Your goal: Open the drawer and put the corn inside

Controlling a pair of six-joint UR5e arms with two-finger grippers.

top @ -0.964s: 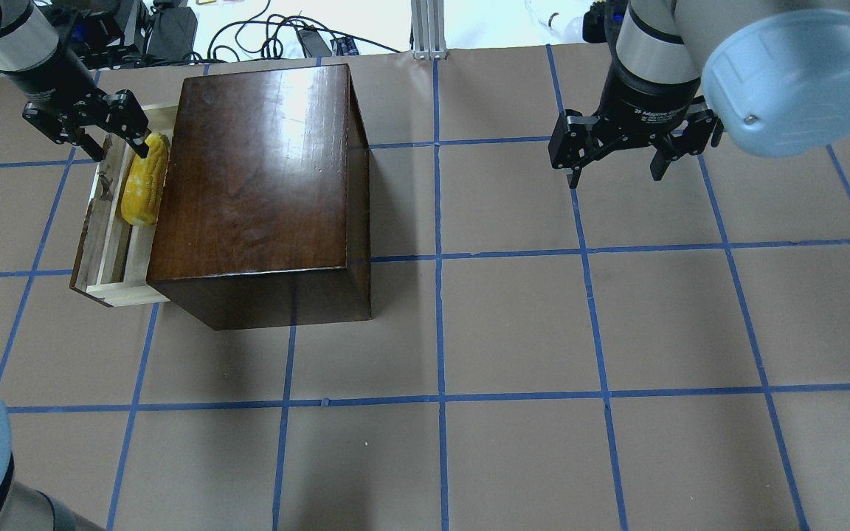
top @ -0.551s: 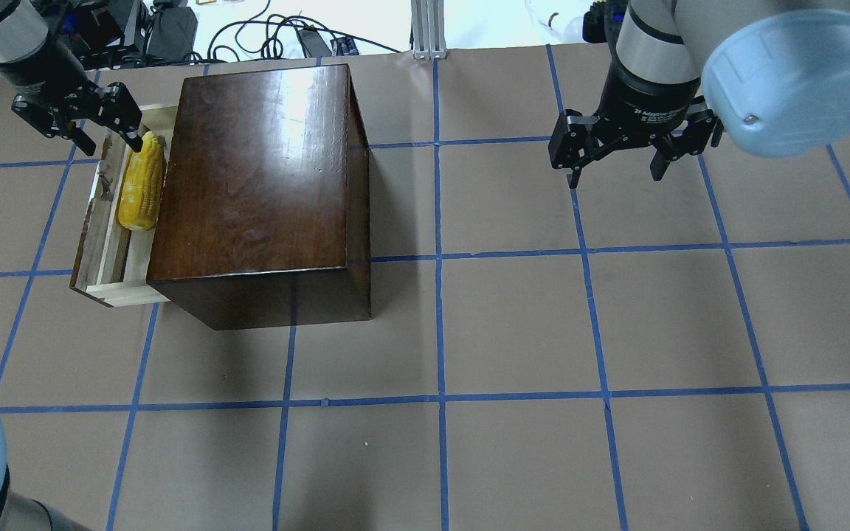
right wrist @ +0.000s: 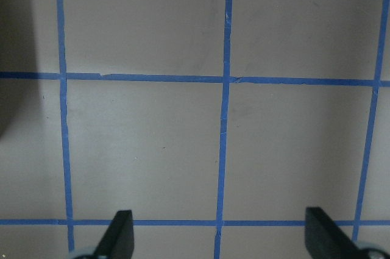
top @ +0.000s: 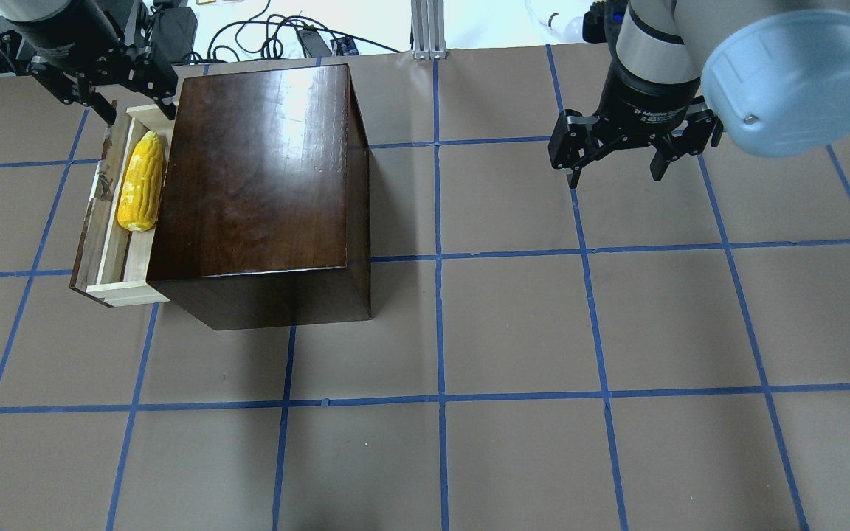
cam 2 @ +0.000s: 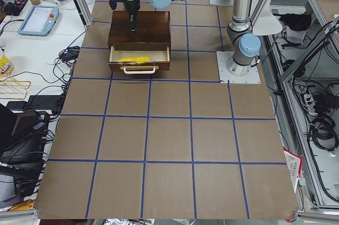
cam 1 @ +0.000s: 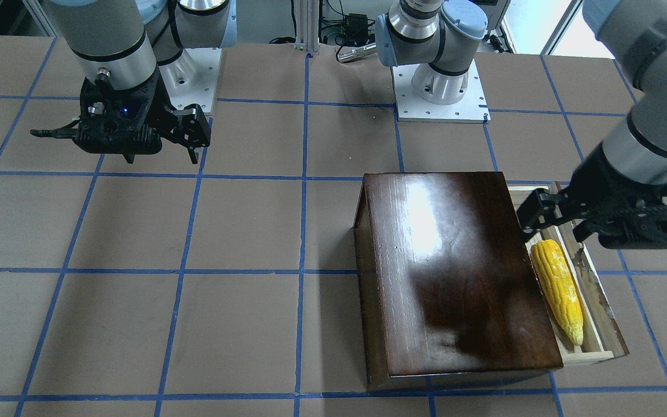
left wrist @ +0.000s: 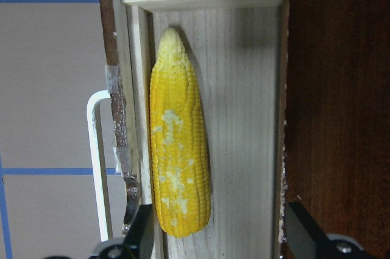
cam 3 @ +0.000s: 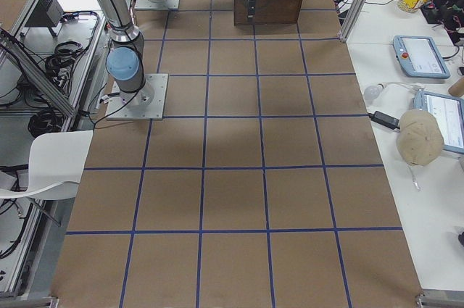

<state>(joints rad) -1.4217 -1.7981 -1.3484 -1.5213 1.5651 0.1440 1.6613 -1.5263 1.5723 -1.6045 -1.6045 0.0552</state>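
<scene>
Brown-paper tabletop (top: 513, 324) w/ blue tape grid is carrying a glossy dark-brown wooden box (top: 263, 169). Its drawer (top: 119, 291) is standing pulled out toward the table's left end. Corn (top: 141, 181) is lying flat inside the drawer, lengthwise along the front panel and close beside its inner wall.

Left gripper (top: 136, 105) is hovering over one end of the drawer, above the cob's thick end. Its fingers (left wrist: 143, 237) are spread wide and gripping nothing. Right gripper (top: 614, 173) is hanging over bare grid well apart, fingers likewise spread, empty.

Assessment: placement is looking done, so the step in hand is prob. clearing the left arm.
- You should be lifting straight up, fingers kept apart.
- You should be holding off any sideways travel until the tips are clearing the box top edge & drawer end wall.
- A knock on the white handle (left wrist: 97, 161) could be shifting the drawer.

Cob is showing bright yellow, tapered, w/ rows of bumpy kernels and no husk. Pale scuffed patches are showing mid-body. Narrow tip is pointing to the drawer's other end.
</scene>
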